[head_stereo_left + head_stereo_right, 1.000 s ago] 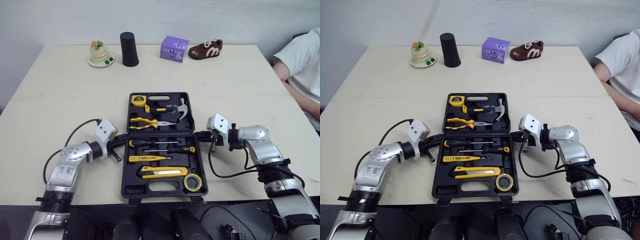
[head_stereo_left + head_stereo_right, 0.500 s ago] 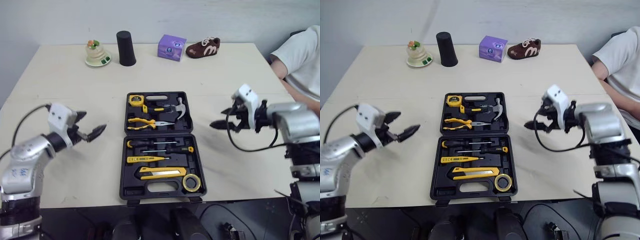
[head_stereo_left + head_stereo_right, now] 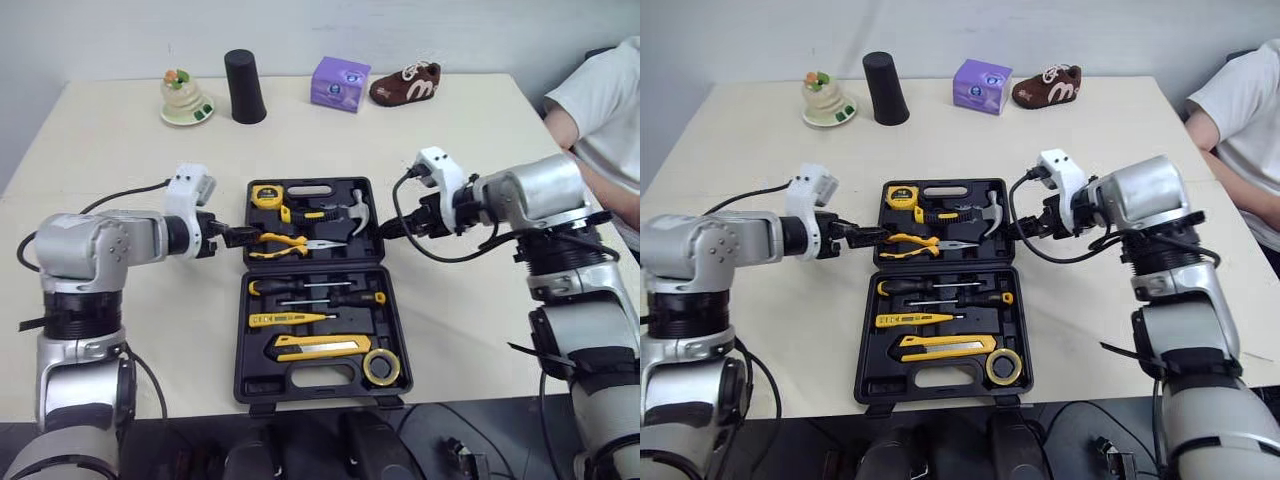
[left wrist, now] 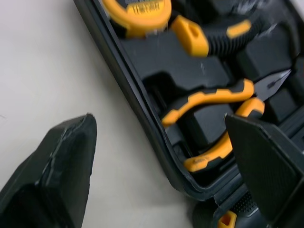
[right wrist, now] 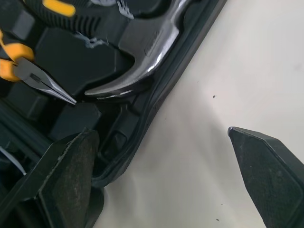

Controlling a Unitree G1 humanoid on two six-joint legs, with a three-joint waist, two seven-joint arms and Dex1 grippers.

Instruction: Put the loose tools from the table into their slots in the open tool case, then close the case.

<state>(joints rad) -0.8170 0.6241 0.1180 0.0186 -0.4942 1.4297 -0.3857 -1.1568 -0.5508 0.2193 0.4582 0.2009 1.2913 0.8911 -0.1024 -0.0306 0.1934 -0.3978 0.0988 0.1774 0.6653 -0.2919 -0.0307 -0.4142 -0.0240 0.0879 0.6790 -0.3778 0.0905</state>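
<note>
Along the top of the frame, an ornament (image 3: 184,96), cup (image 3: 244,86), box (image 3: 341,83) and shoe (image 3: 406,84) are standing well behind the open case (image 3: 243,335) at centre. A sleeve (image 3: 597,100) is showing at right. Pliers (image 3: 295,242), hammer (image 3: 358,215) and tape roll (image 3: 380,366) are lying in slots. Both arms are reaching inward, with the left gripper (image 3: 238,237) and right gripper (image 3: 388,231) spread wide, each straddling a side edge of the case's upper half.
</note>
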